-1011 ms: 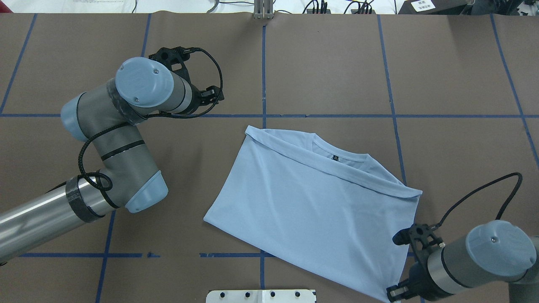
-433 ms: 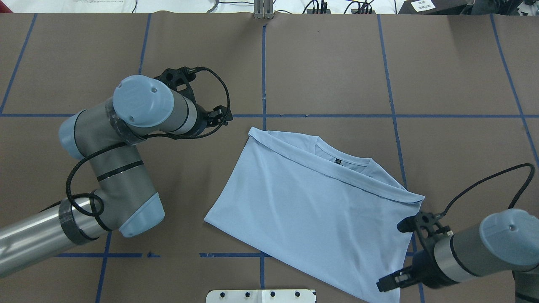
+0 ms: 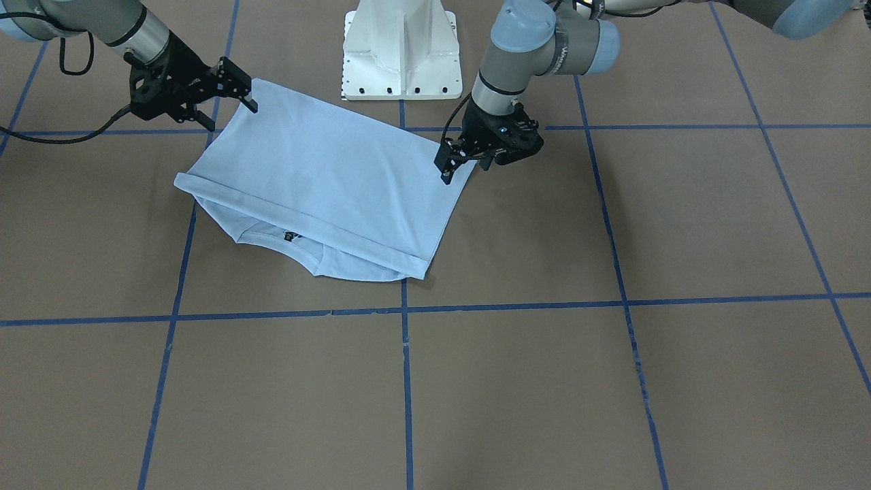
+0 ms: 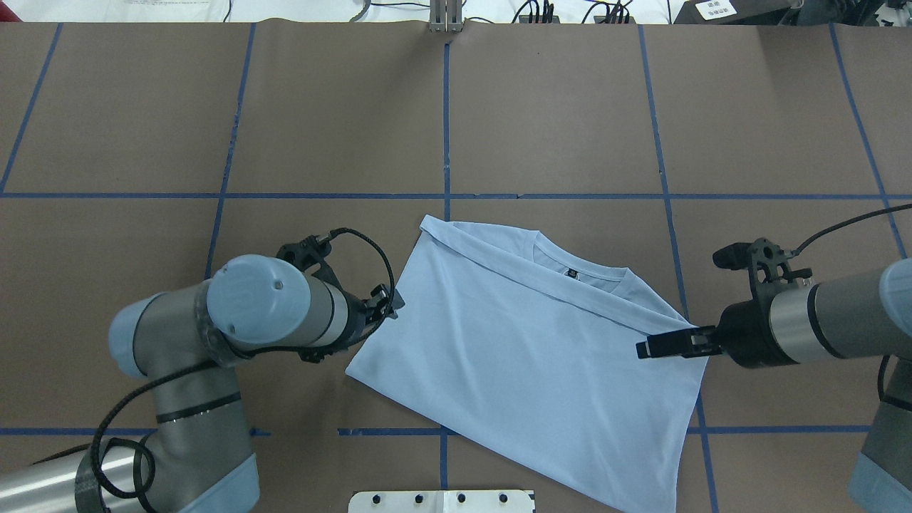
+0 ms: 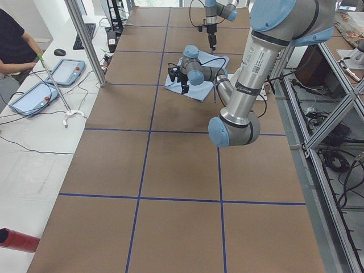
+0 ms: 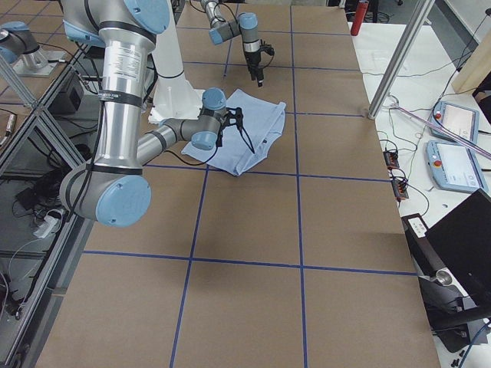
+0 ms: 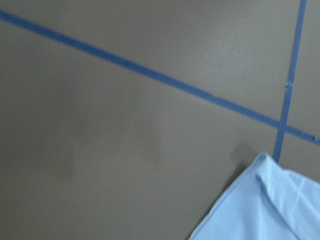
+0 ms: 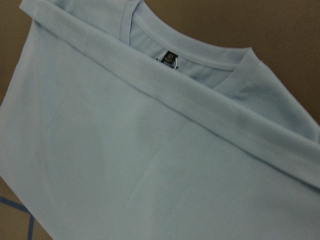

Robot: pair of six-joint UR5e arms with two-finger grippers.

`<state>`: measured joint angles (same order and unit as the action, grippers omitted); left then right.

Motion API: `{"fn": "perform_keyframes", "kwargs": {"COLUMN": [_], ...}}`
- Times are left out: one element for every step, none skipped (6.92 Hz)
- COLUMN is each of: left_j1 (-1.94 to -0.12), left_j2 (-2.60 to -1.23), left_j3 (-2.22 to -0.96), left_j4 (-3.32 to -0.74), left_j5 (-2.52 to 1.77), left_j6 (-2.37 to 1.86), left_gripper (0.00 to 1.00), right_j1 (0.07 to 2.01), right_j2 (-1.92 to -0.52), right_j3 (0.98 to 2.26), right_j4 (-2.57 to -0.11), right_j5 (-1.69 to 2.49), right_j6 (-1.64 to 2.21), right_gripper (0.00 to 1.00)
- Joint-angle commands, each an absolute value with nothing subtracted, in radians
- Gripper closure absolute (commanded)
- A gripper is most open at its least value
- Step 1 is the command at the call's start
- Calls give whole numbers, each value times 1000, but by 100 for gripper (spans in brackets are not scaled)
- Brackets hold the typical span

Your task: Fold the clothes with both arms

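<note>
pale blue T-shirt [image 4: 527,356] folded flat, lower centre of overhead frame, collar [image 4: 581,267] and dark label [image 4: 570,271] at upper edge, left gripper [image 4: 392,308] at shirt's frame-left edge, finger gap unclear, right gripper [image 4: 645,349] over frame-right edge, fingers apart

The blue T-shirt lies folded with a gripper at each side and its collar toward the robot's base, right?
No: the collar points away from the white base, as the front-facing view shows. The T-shirt does lie folded, with the left gripper and right gripper at its sides.
</note>
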<state>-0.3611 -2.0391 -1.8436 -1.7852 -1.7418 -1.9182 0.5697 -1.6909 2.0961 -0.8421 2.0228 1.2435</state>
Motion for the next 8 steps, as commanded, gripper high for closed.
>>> {"fn": "perform_keyframes", "kwargs": {"left_j1": [-296,-296,-296,-296,-296,-293,-291,-290], "left_j2": [-2039,-2030,-2029,-2028,-2026,-2025,-2025,-2025], "left_j3": [-1852,-1847,-1845,-1839,-1841,-1841,-1841,-1839], "left_j4": [-1709,-1709,-1709,-1709,-1709,-1707,-1707,-1707], "left_j5": [-1698,-1698,-1697,-1695,-1687,-1683,-1683,-1683], "left_j6": [-2002,-2000,-2002,-2003,-2003,-2009,-2032,-2034], "left_gripper": [7,12,23,30,32,34,46,71], "right_j1": [637,641,643,643,643,644,644,646], "right_j2": [-1629,-1628,-1628,-1628,-1628,-1629,-1629,-1629], "right_j3": [2039,2042,2043,2043,2045,2045,2045,2045], "right_j4": [-841,-841,-841,-841,-841,-841,-841,-841], "right_j5": [2008,2005,2005,2005,2006,2006,2005,2006], "right_j6": [1239,1239,1239,1239,1239,1239,1239,1239], "right_gripper": [0,0,0,0,0,0,0,0]}}
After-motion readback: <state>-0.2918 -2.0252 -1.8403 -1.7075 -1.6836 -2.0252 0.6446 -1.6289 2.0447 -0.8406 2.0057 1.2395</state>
